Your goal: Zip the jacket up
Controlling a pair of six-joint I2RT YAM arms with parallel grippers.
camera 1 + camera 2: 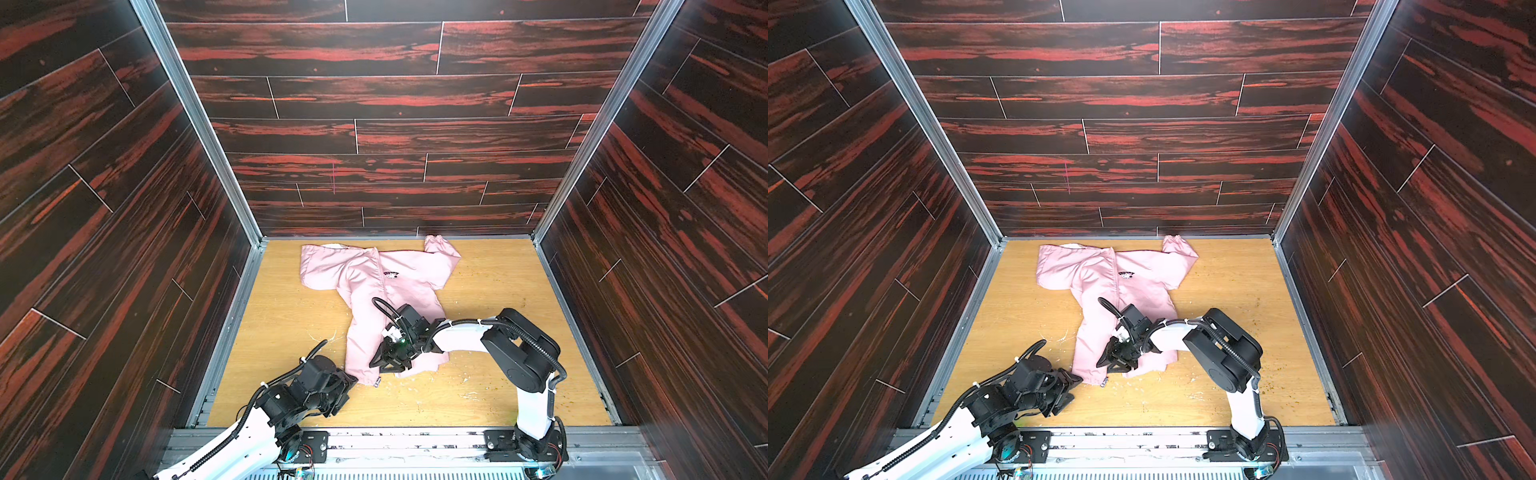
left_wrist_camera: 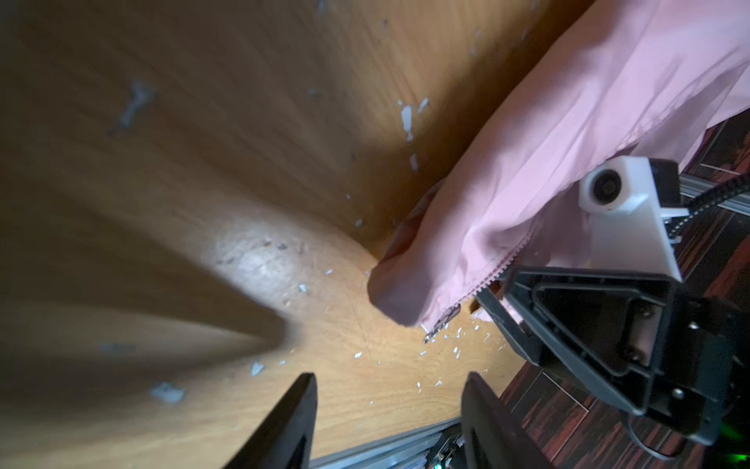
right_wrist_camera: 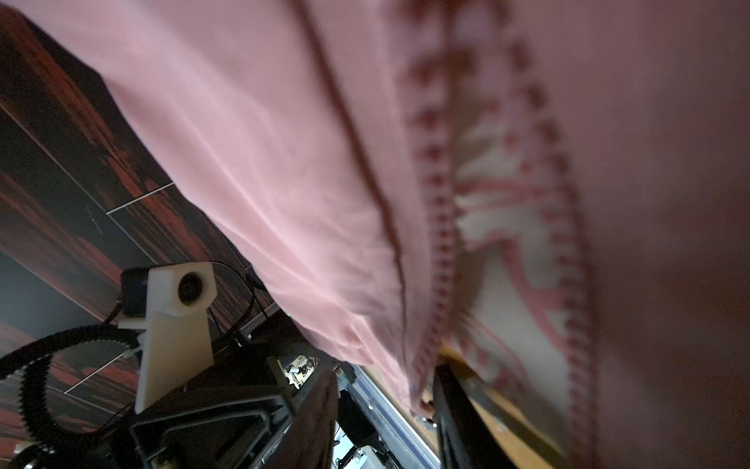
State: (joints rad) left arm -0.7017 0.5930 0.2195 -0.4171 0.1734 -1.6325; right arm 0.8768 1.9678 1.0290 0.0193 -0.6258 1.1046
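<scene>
A: surface and room?
B: light wood-grain bench (image 1: 502,288), scuffed, with white flecks (image 2: 406,117) scattered on it. It's boxed in on three sides by dark red-black plank-pattern walls (image 1: 374,124). Aluminium rails (image 1: 199,124) run up the corners and along the bench edges.
A: jacket?
B: pink jacket (image 1: 365,282) lies front up in both top views, mid-bench, biased toward the far-left corner. Long axis runs far edge to near edge. The collar end is at the far edge; the hem points at the near edge and stops short of it. One sleeve (image 1: 440,253) folds back toward the far edge, and the rest of the top end spreads toward the left edge.
A: zip?
B: apart at the hem. The two rows of teeth (image 3: 438,203) are separated, with pale patterned lining (image 3: 507,227) showing between them. The metal pull (image 2: 442,320) sits at the hem corner, on the bench.
A: any text?
B: small dark emblem (image 1: 391,274) on the chest, too small to read.
A: fingers?
B: left fingers (image 2: 296,426) are spread wide with bare bench between them, gripping nothing, just beside the hem's left corner. Right fingers (image 3: 450,426) are down at the hem, partly apart, with one zip edge between them. Can't tell if they pinch it.
</scene>
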